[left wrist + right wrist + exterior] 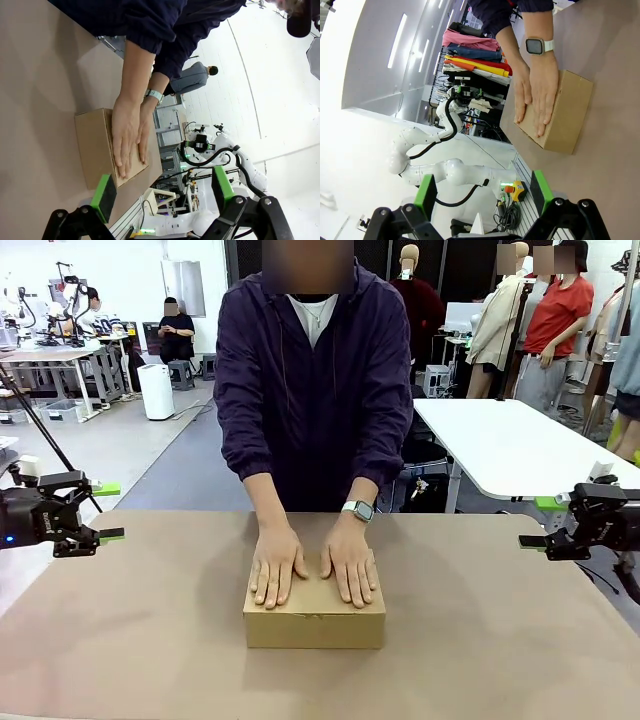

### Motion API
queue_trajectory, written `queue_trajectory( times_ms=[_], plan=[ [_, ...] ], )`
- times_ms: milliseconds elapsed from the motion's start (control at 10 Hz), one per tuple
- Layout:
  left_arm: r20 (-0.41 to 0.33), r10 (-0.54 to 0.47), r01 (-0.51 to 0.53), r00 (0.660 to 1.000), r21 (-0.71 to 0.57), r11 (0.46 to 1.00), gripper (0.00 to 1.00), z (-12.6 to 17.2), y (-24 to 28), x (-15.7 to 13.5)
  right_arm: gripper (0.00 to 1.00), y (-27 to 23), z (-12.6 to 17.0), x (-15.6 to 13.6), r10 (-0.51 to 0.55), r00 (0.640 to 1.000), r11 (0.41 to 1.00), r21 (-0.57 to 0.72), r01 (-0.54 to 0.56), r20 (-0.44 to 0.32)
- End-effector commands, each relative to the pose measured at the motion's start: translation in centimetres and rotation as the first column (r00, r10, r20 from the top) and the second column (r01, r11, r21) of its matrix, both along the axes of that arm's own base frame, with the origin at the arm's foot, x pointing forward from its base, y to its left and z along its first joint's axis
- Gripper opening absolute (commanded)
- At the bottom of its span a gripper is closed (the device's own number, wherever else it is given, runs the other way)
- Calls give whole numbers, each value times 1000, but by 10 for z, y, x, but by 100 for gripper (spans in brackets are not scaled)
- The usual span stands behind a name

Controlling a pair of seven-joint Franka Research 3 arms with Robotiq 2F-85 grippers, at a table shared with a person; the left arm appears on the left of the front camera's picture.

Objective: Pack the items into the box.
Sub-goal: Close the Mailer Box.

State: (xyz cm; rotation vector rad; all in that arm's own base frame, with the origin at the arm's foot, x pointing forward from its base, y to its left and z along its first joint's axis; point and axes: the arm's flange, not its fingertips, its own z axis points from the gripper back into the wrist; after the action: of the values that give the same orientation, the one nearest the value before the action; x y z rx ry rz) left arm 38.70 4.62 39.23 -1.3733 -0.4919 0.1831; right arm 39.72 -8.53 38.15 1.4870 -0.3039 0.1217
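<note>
Front view: table [120,640]; box [314,625] at centre, lid down, contents presumably inside, unseen; person's hands [278,565] flat on lid, pressing — closing step. Left gripper [100,535] and right gripper [533,541] — both spread, empty, well apart. Next: likely none.

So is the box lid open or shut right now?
Shut. The box has its lid flat, with the person's two hands pressed palm-down on top. Contents cannot be seen.

brown table top [150,640], wristwatch [358,509], white table [520,445] behind
</note>
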Motion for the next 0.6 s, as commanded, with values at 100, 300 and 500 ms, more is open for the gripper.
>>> queue_trajectory(
  times_ms=[100, 300, 500],
  plan=[
    [3, -3, 3, 1000, 6, 1000, 100, 1, 2, -3, 100, 0, 7, 3, -1, 1000, 1000, 14, 1, 2],
    [3, -3, 3, 1000, 6, 1000, 100, 1, 2, -3, 100, 0, 7, 3, -1, 1000, 1000, 14, 1, 2],
    [3, -3, 3, 1000, 6, 1000, 100, 1, 2, -3, 100, 0, 7, 3, -1, 1000, 1000, 14, 1, 2]
  ],
)
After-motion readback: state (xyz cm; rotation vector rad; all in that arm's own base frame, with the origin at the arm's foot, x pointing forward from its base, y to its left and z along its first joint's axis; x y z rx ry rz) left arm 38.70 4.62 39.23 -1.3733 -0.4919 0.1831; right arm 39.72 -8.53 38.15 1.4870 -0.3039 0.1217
